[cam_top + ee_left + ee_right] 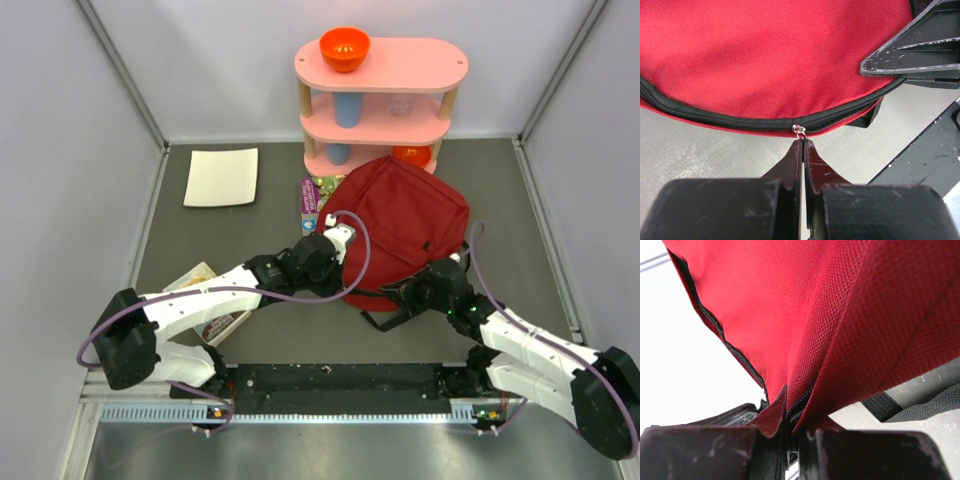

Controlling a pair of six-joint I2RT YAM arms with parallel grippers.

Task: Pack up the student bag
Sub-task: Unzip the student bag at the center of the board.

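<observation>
Unzipping looks to be the step in hand. The bag (770, 55) lies just ahead of both grippers. The left gripper (803, 144) is pressed together on the zipper pull (800, 131) at its tips. The right gripper (790, 426) pinches a fold of bag cloth. The next move probably calls for dragging the pull along the zipper against the right's hold.

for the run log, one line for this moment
left gripper: shut on silver zipper pull | right gripper: shut on dark-red fabric backpack

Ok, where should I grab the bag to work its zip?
Pinch the small metal zip pull on the bag's left edge, coming in low from the left: it sticks out from the black zip line, clear of the fabric. The left pincer is shut right on it.
</observation>
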